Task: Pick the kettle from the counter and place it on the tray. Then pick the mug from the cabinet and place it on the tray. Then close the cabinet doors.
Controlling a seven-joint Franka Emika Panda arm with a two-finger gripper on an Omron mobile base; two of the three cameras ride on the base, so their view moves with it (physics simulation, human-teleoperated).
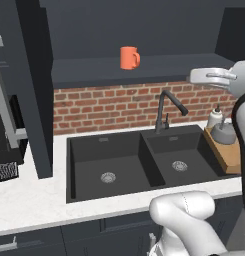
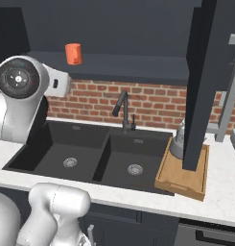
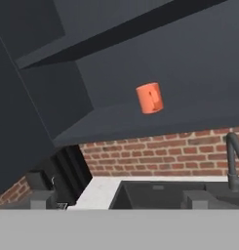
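Kettle [image 1: 223, 132] sits on the tray [image 1: 228, 155], at 3 o'clock of the sink [image 1: 144, 162] on the counter [image 1: 39, 200], so the first placement reads as done. In the right base view the kettle [image 2: 178, 144] is largely hidden behind the open right cabinet door [image 2: 200, 86], with the tray [image 2: 183, 178] projecting from under it. The mug [image 1: 129, 57] stands upright on the cabinet [image 1: 144, 70] shelf, roughly 12 o'clock of the sink and well apart from the arm. In the hand view the gripper [image 3: 118, 200] has its two fingertips spread wide apart with nothing between them, and the mug [image 3: 150, 98] lies ahead at about 1 o'clock, with its handle turned toward the camera. Judged step: approach to the mug, not yet begun in earnest. Risks: the fingers could knock the mug's handle on entry and push the mug deeper or tip it; the shelf opening is low, so the hand may strike the shelf edge or cabinet top. The open right cabinet door [image 1: 31, 90] and the faucet [image 1: 169, 107] stand near any carry path to the tray, and the kettle leaves limited free tray floor, so a careless set-down could land the mug on the rim.
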